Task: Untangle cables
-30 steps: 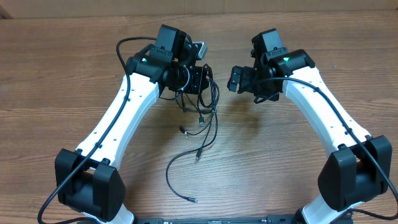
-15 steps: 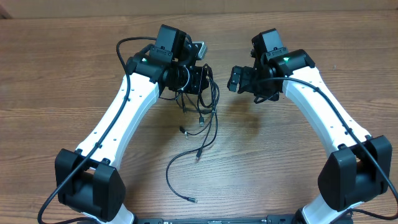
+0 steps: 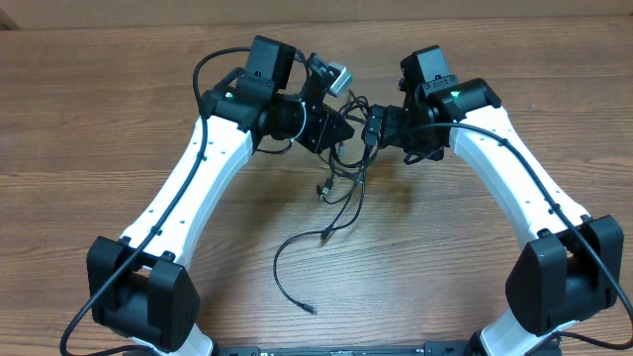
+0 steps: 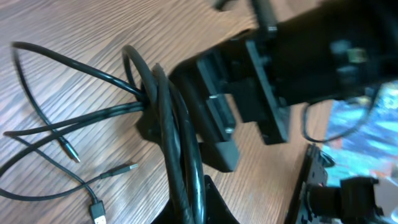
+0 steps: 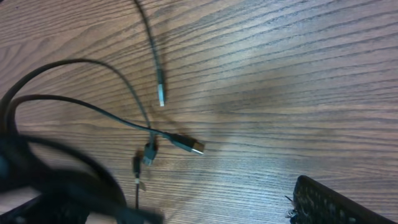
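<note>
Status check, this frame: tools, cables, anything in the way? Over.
Left tool shut on the cables, strands trailing down to the table. Right tool open beside them, holding nothing. No obstruction seen.

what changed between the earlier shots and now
The left end effector, shut on the cables, swung right, close to the right end effector. The hanging strands and plug ends shifted right with it. The right end effector stayed where it was, open, and the left kept its grip.
</note>
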### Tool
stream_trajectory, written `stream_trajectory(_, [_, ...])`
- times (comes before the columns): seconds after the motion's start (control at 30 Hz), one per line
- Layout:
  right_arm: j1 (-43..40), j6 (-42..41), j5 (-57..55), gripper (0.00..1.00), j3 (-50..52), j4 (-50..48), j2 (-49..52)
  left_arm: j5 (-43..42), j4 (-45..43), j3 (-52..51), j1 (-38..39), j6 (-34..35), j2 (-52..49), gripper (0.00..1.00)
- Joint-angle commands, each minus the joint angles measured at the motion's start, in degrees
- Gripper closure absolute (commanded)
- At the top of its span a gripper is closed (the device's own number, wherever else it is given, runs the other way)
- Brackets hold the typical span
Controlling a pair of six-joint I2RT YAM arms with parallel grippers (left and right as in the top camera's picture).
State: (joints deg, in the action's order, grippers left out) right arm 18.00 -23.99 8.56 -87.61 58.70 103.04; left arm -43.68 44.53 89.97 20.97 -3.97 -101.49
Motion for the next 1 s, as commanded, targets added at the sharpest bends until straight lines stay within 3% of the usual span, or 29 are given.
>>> stream_trajectory(0.0, [-0.1,-0.2,-0.4,0.00,0.5,-0.1,0.0,-10.1,-0.2,0.2,-3.5,-6.2,-0.1,0.96])
stream_trajectory(0.1, [-0.1,-0.2,-0.4,0.00,0.5,-0.1,0.0,-11.5,-0.2,0.2,-9.9,1.8,-0.1,0.96])
stream_trajectory(0.17, [-0.1,-0.2,-0.4,0.00,0.5,-0.1,0.0,-22.9,0.7,0.2,-14.3,1.7,-0.1,0.96])
stream_trajectory(0.27, [-0.1,-0.3,0.2,0.00,0.5,-0.5,0.0,-30.9,3.9,0.2,-17.0,-7.2,-0.1,0.96])
stream_trajectory(0.33, [-0.1,-0.3,6.4,0.00,0.5,-0.8,0.0,-34.2,5.9,0.2,-17.4,-10.4,-0.1,0.96])
stream_trajectory(0.4, [-0.1,-1.2,8.1,0.00,0.5,-1.5,0.0,-34.3,8.5,0.2,-17.5,-13.0,-0.1,0.96])
stream_trajectory(0.47, [-0.1,-0.5,12.6,0.00,0.5,-3.2,-0.1,-35.0,13.9,0.2,-18.2,-20.5,-0.1,0.96])
stream_trajectory(0.53, [-0.1,10.9,21.6,0.14,-1.6,-1.2,-0.9,-34.5,17.2,0.2,-18.8,-25.5,-0.1,0.96])
stream_trajectory(0.6, [-0.1,14.4,24.2,0.14,-4.2,0.8,-3.3,-33.6,16.6,0.2,-18.8,-22.1,-0.1,0.96])
stream_trajectory(0.67, [-0.1,14.7,24.2,0.14,-6.4,0.8,-7.0,-33.7,14.1,0.2,-18.6,-13.9,-0.1,0.96])
stream_trajectory(0.73, [-0.1,13.2,24.2,0.21,-6.6,-2.1,-10.4,-32.6,10.3,0.2,-18.1,-2.2,-0.1,0.95])
stream_trajectory(0.87, [0.5,0.5,24.2,0.36,-6.5,-6.2,-9.6,-15.7,5.6,0.2,-15.6,19.9,-0.1,0.96])
stream_trajectory(0.97, [2.1,-11.6,21.5,0.42,-6.5,-9.1,-7.4,-14.8,-1.1,0.2,-14.4,27.9,-0.1,0.96])
